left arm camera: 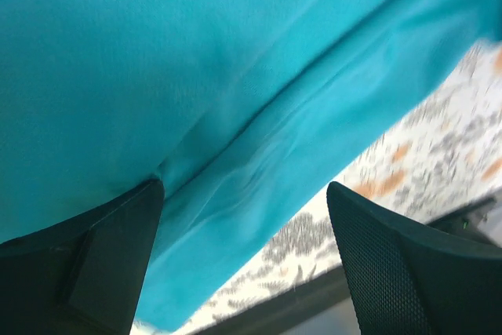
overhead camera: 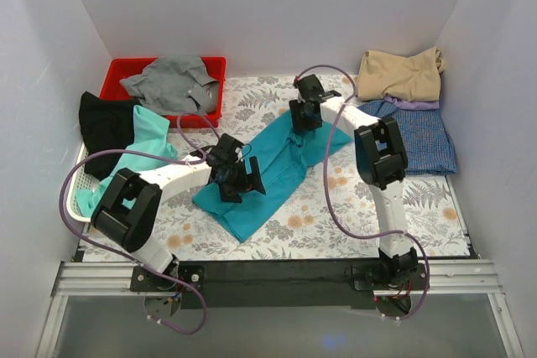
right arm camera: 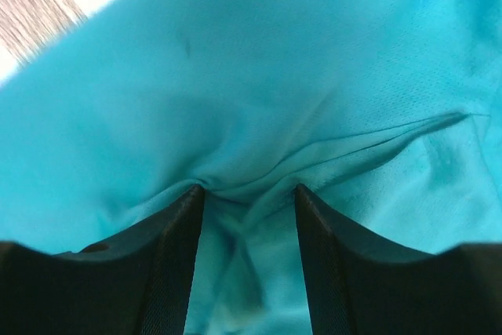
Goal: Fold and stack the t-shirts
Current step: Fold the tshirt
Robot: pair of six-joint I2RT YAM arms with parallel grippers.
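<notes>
The teal-blue t-shirt [overhead camera: 281,157] lies partly folded in a long diagonal strip on the floral mat [overhead camera: 419,199]. My left gripper [overhead camera: 237,180] is low over its near left part, jaws wide open. In the left wrist view the gripper [left arm camera: 243,186] has its left finger [left arm camera: 118,249] against the cloth [left arm camera: 196,60]. My right gripper [overhead camera: 304,115] presses down on the shirt's far end. In the right wrist view the gripper [right arm camera: 249,190] is partly open, and a ridge of the teal cloth [right arm camera: 274,76] bunches between the fingers.
A tan shirt [overhead camera: 401,73] lies on a blue-purple checked one [overhead camera: 426,138] at the back right. A black shirt [overhead camera: 105,123] and a mint-green one [overhead camera: 144,147] lie in a white basket [overhead camera: 82,217] on the left. A red bin [overhead camera: 117,73] holds a grey shirt [overhead camera: 172,81].
</notes>
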